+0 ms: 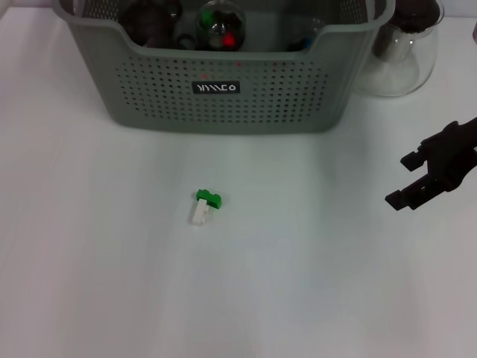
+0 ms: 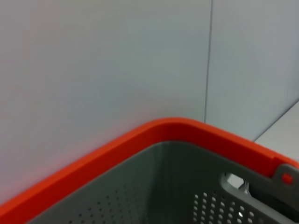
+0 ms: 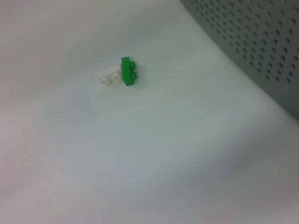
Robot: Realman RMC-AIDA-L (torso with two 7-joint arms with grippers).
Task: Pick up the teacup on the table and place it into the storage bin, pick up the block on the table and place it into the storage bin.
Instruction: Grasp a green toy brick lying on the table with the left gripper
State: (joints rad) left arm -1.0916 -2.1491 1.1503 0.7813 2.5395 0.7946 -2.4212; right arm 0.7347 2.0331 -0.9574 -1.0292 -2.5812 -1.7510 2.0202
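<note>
White table [image 1: 89, 283] – green-white block [image 1: 206, 206], studded.

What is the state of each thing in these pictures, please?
Block: lying on the table, green and white parts joined, untouched.
Storage bin: upright, holding several items.
Glass jug: upright, right of the bin.
Right end effector: open, empty, above the table.
Left end effector: not in view.

The white bench [image 1: 112, 298] carries three things — the grey-green storage bin [image 1: 223, 97] at its far edge, a clear glass jug [image 1: 402, 52] just beside the bin, and a green-and-white block [image 1: 206, 206] lying alone near mid-bench.
</note>
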